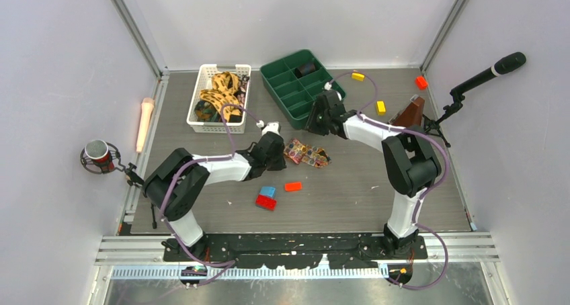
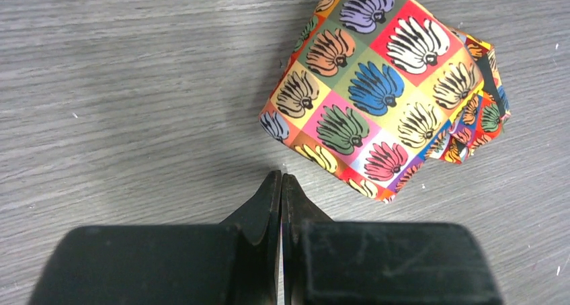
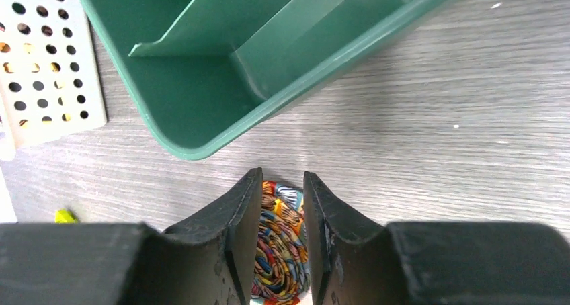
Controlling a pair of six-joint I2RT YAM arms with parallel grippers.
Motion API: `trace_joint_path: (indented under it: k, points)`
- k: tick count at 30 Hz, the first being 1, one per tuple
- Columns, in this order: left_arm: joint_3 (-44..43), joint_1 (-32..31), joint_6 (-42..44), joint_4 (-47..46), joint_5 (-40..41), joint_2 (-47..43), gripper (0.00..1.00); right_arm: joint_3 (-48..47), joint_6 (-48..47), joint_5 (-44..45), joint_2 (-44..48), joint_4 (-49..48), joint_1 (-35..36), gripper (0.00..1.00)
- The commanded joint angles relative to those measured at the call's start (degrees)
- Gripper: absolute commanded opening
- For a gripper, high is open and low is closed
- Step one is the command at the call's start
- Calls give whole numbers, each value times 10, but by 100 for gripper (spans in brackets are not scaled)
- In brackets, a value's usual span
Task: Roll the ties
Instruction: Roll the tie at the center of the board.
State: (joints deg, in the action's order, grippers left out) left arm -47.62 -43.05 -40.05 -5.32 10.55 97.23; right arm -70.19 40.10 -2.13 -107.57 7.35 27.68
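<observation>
Right now the left claw [image 2: 281, 179] is hovering pinched shut over the grey wood-grain worktop [image 2: 134, 83], with pale walls [image 1: 289, 16] boxing it in. A bright folded tie [image 2: 376, 90] is lying just ahead of it, not touching. The right claw [image 3: 282, 179] is hanging narrowly parted beside the green tray [image 3: 195, 117], a rolled tie [image 3: 279, 251] showing in its gap. More ties [image 1: 225, 90] are sitting in the white basket [image 1: 198, 107].

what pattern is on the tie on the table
Tie: bright squares with fan shapes; left wrist view.
</observation>
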Motion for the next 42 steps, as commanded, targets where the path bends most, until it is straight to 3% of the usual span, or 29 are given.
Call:
trace_joint_path:
  k: [1,8,13,25,42]
  points:
    - [16,2,3,-27,-26,-30,0,-7,-22,67,33,36,-5,35]
    - [24,2,-2,-48,-49,-21,0,-3,-18,56,-3,67,-16,17]
    - [21,2,-4,-56,-54,-13,0,0,-20,50,-21,84,-14,11]
    - [16,2,-12,-78,-54,15,0,47,-29,39,-11,112,6,5]
    - [6,2,-23,-91,-52,40,0,100,-11,43,48,122,45,4]
